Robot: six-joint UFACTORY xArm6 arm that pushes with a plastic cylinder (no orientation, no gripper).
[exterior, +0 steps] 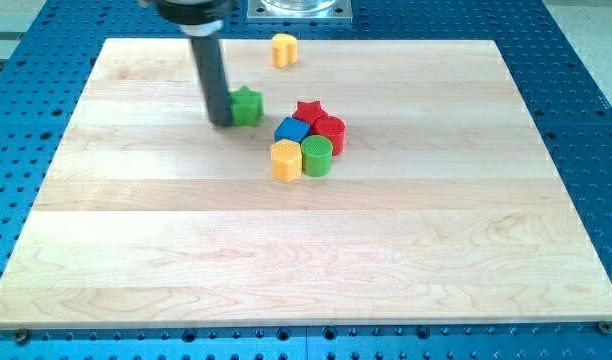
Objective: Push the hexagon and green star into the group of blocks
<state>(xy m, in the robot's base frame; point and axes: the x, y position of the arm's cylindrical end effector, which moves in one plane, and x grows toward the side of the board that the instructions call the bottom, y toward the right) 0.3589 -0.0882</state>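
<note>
A green star (248, 105) lies on the wooden board (306, 250), up and left of a tight group of blocks. My tip (219, 122) rests right against the star's left side. The group holds a red star (308, 110), a blue cube (291, 131), a red cylinder (330, 131), a green cylinder (317, 156) and a yellow hexagon (285, 160). A second yellow block (283, 49), its shape unclear, stands alone near the board's top edge.
The board sits on a blue perforated table (586, 90). A metal mounting plate (299, 9) shows at the view's top centre. The rod (210, 70) rises from my tip toward the view's top.
</note>
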